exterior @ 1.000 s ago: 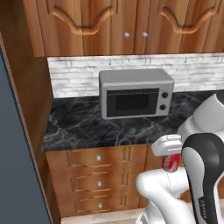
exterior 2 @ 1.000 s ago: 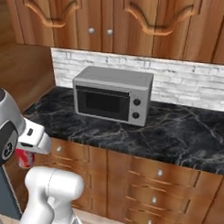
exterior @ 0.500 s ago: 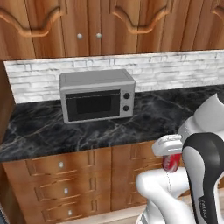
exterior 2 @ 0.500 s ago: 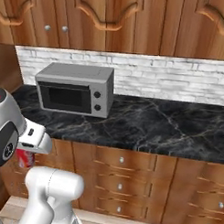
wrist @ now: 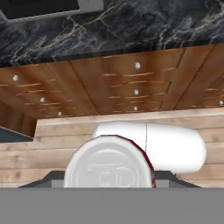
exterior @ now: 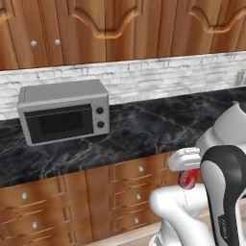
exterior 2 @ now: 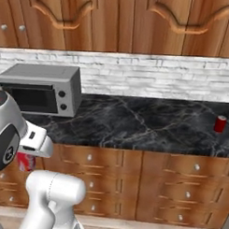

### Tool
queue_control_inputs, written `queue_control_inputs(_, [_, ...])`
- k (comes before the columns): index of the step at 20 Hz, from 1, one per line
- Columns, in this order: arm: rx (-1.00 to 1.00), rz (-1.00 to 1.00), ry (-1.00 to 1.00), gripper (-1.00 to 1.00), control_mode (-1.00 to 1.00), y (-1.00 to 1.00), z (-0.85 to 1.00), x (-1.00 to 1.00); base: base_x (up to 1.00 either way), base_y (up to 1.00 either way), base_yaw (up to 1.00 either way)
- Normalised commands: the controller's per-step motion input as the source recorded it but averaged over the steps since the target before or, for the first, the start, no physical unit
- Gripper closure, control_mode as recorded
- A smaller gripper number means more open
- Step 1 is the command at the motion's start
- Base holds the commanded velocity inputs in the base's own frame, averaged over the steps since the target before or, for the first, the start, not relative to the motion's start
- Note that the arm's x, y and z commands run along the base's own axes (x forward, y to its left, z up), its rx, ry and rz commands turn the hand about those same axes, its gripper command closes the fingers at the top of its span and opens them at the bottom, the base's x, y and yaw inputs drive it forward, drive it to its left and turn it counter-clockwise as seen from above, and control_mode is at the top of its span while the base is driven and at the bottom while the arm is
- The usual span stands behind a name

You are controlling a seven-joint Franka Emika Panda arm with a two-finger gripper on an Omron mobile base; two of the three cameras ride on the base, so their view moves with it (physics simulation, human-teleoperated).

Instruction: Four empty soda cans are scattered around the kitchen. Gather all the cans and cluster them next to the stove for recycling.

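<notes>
My gripper (exterior: pixel 187 174) is shut on a red soda can (exterior: pixel 188 179), held low in front of the wood drawers, below counter height. In the right base view the same can (exterior 2: pixel 26 161) hangs under the white hand at the left. In the hand view, the can's silvery top (wrist: pixel 109 165) sits between the fingertips of the gripper (wrist: pixel 109 177). A second red soda can (exterior 2: pixel 220 124) stands upright on the black marble counter (exterior 2: pixel 148 124) at the far right. The stove is out of view.
A silver toaster oven (exterior: pixel 63 117) sits on the counter at the left, against the white brick wall. Brown drawers (exterior 2: pixel 170 188) run under the counter and wood cabinets (exterior: pixel 120 29) hang above. The wood plank floor (wrist: pixel 52 144) lies below the hand.
The base has moved right along the counter, so the whole scene slid left in both base views. The can on the counter came into sight at the right. The gripper still holds its can.
</notes>
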Motion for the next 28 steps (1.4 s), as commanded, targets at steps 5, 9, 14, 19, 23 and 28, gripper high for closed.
queue_control_inputs(5, [0.0, 0.0, 0.0, 1.0, 1.0, 0.0, 0.0, 0.0, -0.05, -0.5, -0.26])
queue_control_inputs(9, [0.0, 0.0, 0.0, 1.0, 1.0, 0.0, 0.0, 0.0, -0.13, -0.63, -0.31])
queue_control_inputs(14, [0.0, 0.0, 0.0, 1.0, 1.0, 0.0, 0.0, 0.0, -0.04, -0.63, -0.33])
queue_control_inputs(19, [0.0, 0.0, 0.0, 1.0, 1.0, 0.0, 0.0, 0.0, 0.0, -0.57, -0.36])
queue_control_inputs(23, [0.0, 0.0, 0.0, 1.0, 1.0, 0.0, 0.0, 0.0, 0.0, -0.57, -0.36])
queue_control_inputs(28, [0.0, 0.0, 0.0, 1.0, 1.0, 0.0, 0.0, 0.0, -0.09, -0.53, -0.37])
